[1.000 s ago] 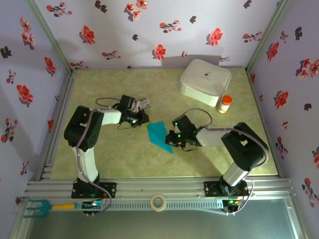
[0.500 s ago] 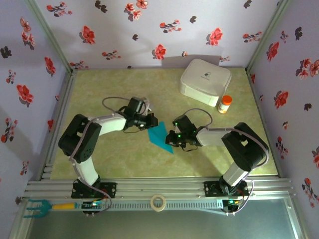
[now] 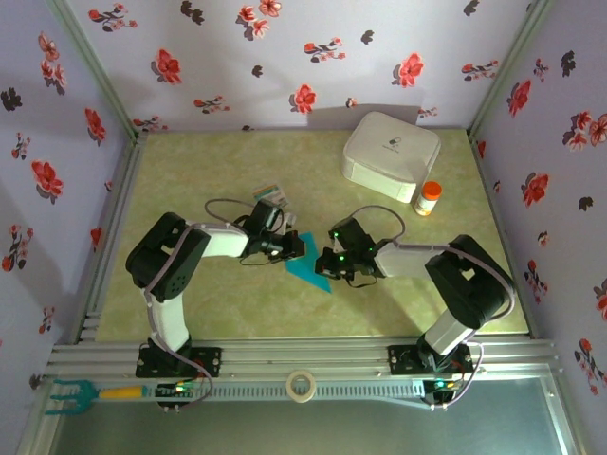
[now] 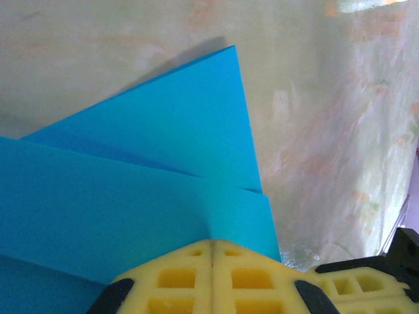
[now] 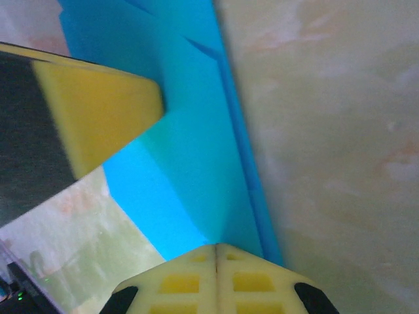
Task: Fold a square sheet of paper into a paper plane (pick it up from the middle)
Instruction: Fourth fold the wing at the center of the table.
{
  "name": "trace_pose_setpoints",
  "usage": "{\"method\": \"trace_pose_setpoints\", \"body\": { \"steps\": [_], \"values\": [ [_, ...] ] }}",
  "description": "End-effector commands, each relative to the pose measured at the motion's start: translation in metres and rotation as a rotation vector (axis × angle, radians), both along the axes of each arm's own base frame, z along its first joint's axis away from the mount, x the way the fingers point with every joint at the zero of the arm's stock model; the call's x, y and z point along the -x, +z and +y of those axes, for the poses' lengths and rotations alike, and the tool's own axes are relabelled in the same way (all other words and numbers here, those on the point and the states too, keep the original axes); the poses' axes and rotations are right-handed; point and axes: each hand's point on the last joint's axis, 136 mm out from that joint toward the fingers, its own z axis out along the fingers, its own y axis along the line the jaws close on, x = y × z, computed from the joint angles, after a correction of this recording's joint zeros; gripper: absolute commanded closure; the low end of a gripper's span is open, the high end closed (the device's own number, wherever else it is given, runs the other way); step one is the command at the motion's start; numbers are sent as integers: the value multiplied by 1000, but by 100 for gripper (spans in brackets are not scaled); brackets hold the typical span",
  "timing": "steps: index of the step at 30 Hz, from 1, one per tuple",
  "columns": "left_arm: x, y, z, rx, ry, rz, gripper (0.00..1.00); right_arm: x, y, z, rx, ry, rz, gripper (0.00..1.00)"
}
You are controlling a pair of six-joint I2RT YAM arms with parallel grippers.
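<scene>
Top external view shows you the square sheet of paper (image 3: 309,267) lying flat on the table (image 3: 190,171), well apart from the white box (image 3: 391,154), to the left of it and toward the arm bases. It is already folded down to a narrower pointed shape. In the left wrist view the square sheet of paper (image 4: 157,163) shows as stacked plies with sharp edges, so I judge the first lengthwise and nose folds done. It is not yet a slim dart: the wing folds and the final creasing look to be left, and the sheet has to be picked up from its middle. The left gripper (image 3: 292,246) sits at the edge of the sheet farther left of the white box, and the right gripper (image 3: 329,261) at the edge more directly below that box. Both are clenched. In its own view the left gripper (image 4: 211,248) has its yellow pads shut together with the tip down on the blue surface. The right gripper (image 5: 216,254) is likewise pressed closed, its tip at the long folded edge of the sheet (image 5: 190,176). You cannot tell from these views whether either tip pinches a ply or only bears down on the paper; to me it reads as flattening a crease
</scene>
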Motion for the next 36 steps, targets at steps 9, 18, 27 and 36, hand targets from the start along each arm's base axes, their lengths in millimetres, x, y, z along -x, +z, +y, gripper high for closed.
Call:
{"method": "trace_pose_setpoints", "body": {
  "steps": [9, 18, 27, 36],
  "values": [
    [6, -23, 13, -53, 22, 44, 99, 2, -14, 17, -19, 42, 50, 96],
    [6, -29, 19, -63, 31, 55, 100, 25, -20, -4, -6, 44, 71, 93],
    [5, -33, 22, -63, 43, 64, 100, 56, -19, -27, -16, 22, 88, 90],
    [4, -32, 22, -58, 48, 63, 100, 74, -25, -50, 16, -24, 95, 91]
  ]
}}
